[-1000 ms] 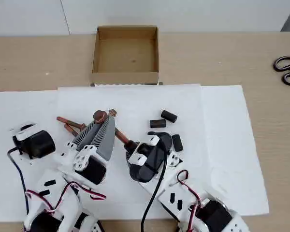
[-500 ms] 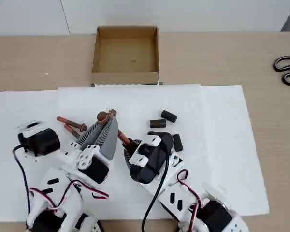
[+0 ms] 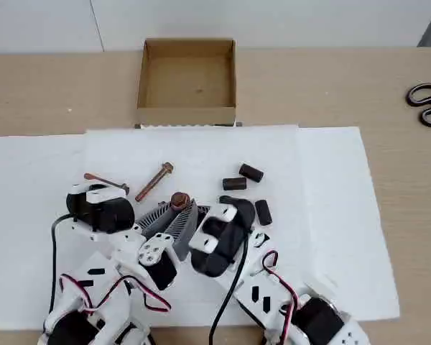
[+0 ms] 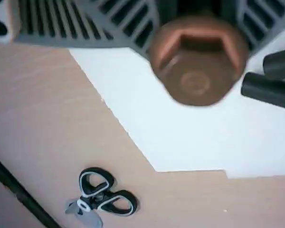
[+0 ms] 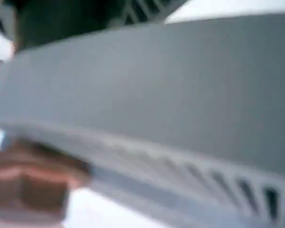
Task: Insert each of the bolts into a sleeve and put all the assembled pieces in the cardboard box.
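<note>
A copper bolt (image 4: 197,61) is clamped between the grey fingers of the left hand (image 3: 178,210), over the white paper (image 3: 330,215) at the near middle of the worktop (image 3: 57,93). Its hex head faces the wrist camera, with the shank hidden behind it. The right arm (image 3: 223,230) sits just beside it, and I cannot tell whether its hand is open. Black sleeves (image 3: 251,172) lie nearby.

- Cardboard box (image 3: 187,115): open-topped, upright, beyond the paper's far edge.
- Held bolt (image 3: 179,200): copper, head up, pinched in the left gripper (image 3: 178,210).
- Slanted bolt (image 3: 155,181) and thin bolt (image 3: 104,180): lay loose nearby.
- First sleeve (image 3: 251,172), second sleeve (image 3: 234,184), third sleeve (image 3: 263,212): black, lay clustered on their sides.
</note>
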